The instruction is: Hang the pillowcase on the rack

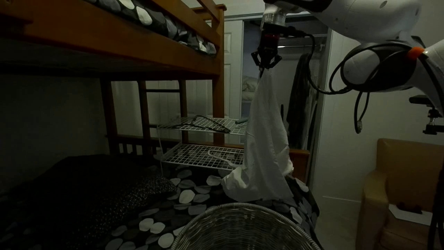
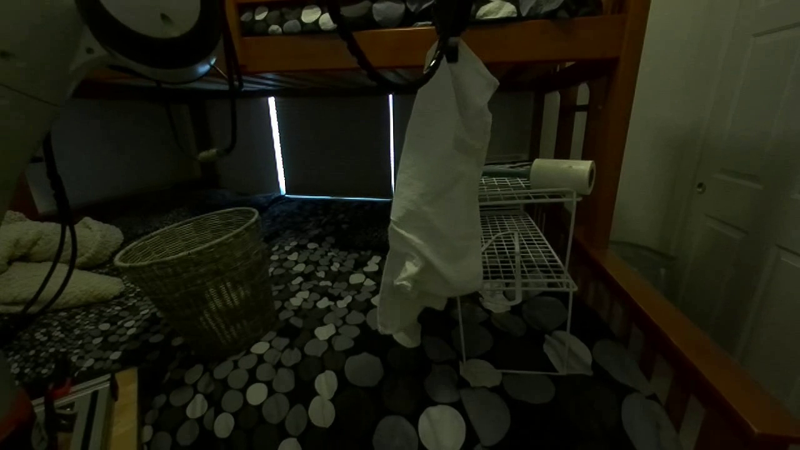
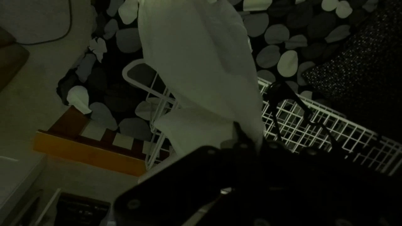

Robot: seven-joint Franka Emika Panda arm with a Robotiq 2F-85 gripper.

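Note:
The white pillowcase (image 1: 265, 139) hangs long and loosely folded below my gripper (image 1: 265, 67). It also hangs in an exterior view (image 2: 440, 187) and fills the middle of the wrist view (image 3: 201, 56). My gripper is shut on its top end and points down in the wrist view (image 3: 249, 138). I cannot tell whether the cloth's lower end touches the bed. The white wire rack (image 1: 194, 158) has two grid shelves and stands on the bed. The pillowcase hides part of it in an exterior view (image 2: 531, 247) and in the wrist view (image 3: 329, 113).
A black hanger (image 1: 223, 130) lies on the rack's upper shelf and a white hanger (image 2: 517, 269) is at the lower one. A paper roll (image 2: 559, 176) lies on top. A wicker basket (image 2: 200, 281) stands on the bed. The upper bunk's wooden rail (image 1: 166, 45) is near the arm.

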